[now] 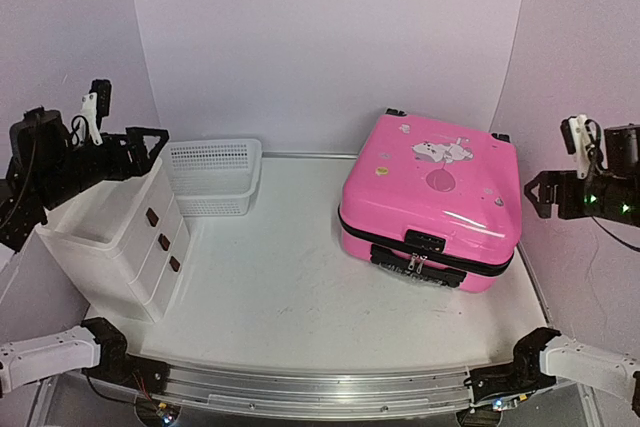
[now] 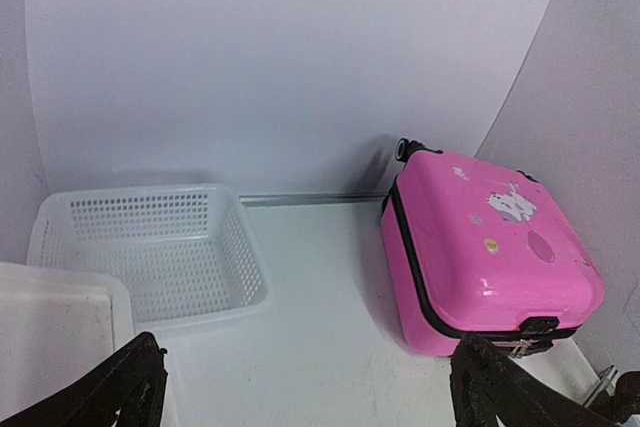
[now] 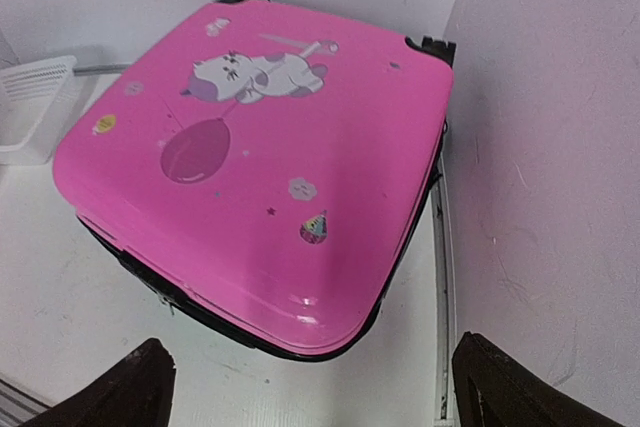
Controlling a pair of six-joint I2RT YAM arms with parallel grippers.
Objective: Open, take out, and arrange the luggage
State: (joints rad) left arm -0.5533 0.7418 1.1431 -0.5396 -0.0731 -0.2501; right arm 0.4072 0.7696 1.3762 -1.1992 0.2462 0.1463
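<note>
The luggage is a glossy pink hard-shell suitcase with cartoon stickers. It lies flat and zipped shut at the back right of the table, its black lock and handle facing the near edge. It also appears in the left wrist view and fills the right wrist view. My left gripper hangs open high at the left, above the drawer unit and far from the suitcase. My right gripper is open too, raised just right of the suitcase's near right corner, with nothing between its fingers.
A white mesh basket stands at the back left. A white three-drawer unit sits in front of it along the left edge. Curved pale walls close in the back and both sides. A metal rail runs along the near edge.
</note>
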